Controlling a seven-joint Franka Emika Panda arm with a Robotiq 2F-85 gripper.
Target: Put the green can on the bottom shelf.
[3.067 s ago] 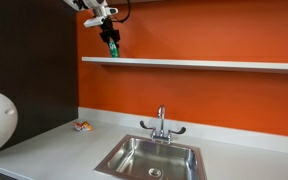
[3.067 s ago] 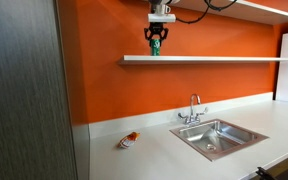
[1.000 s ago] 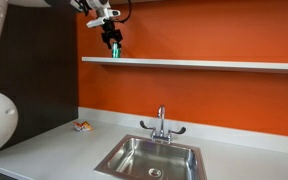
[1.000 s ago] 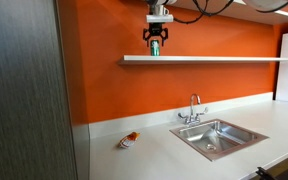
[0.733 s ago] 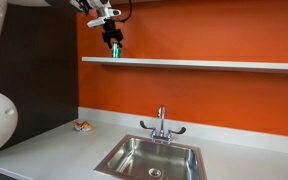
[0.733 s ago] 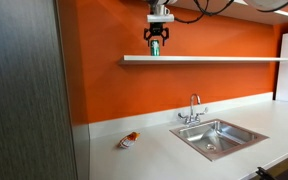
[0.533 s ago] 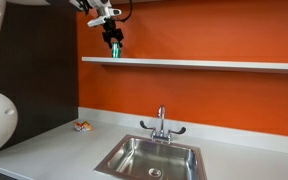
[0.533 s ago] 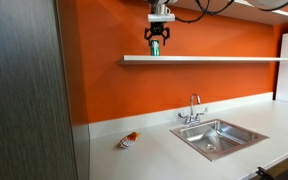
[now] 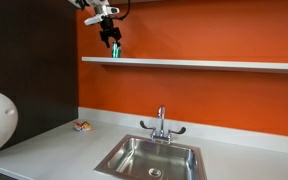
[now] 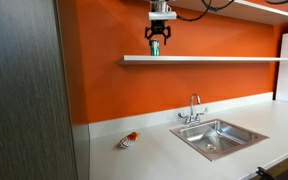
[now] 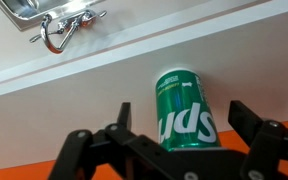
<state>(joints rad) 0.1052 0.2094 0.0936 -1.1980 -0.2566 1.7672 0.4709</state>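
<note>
Dark panel (image 10: 24,90): tall and grey, standing beyond the left end of the bottom shelf (image 10: 214,59).
Orange wall (image 10: 104,95): carries the bottom shelf, a thin white horizontal board running across it.
Small orange-red object (image 10: 130,140): lies flat on the counter (image 10: 154,160), well below the bottom shelf and roughly under its left end.
Green can (image 10: 155,51): stands upright on the bottom shelf, near the shelf's left end and close to the wall. It shows in both exterior views (image 9: 115,51). In the wrist view (image 11: 181,110) its silvery top and white lettering are plain, and its base rests on the shelf's white board.
Claw (image 10: 156,42): hangs directly over the can, just above the bottom shelf. Its fingers (image 11: 259,140) are spread to either side of the can, and the wrist view shows a gap on each side. It is open and grips nothing.
Faucet (image 10: 193,112): rises from the counter well below the bottom shelf, under the shelf's middle stretch.
Sink (image 10: 212,140): a steel basin set into the counter in front of the faucet, well below the bottom shelf.
Higher shelf (image 10: 264,8): a white edge above the bottom shelf's right half.
</note>
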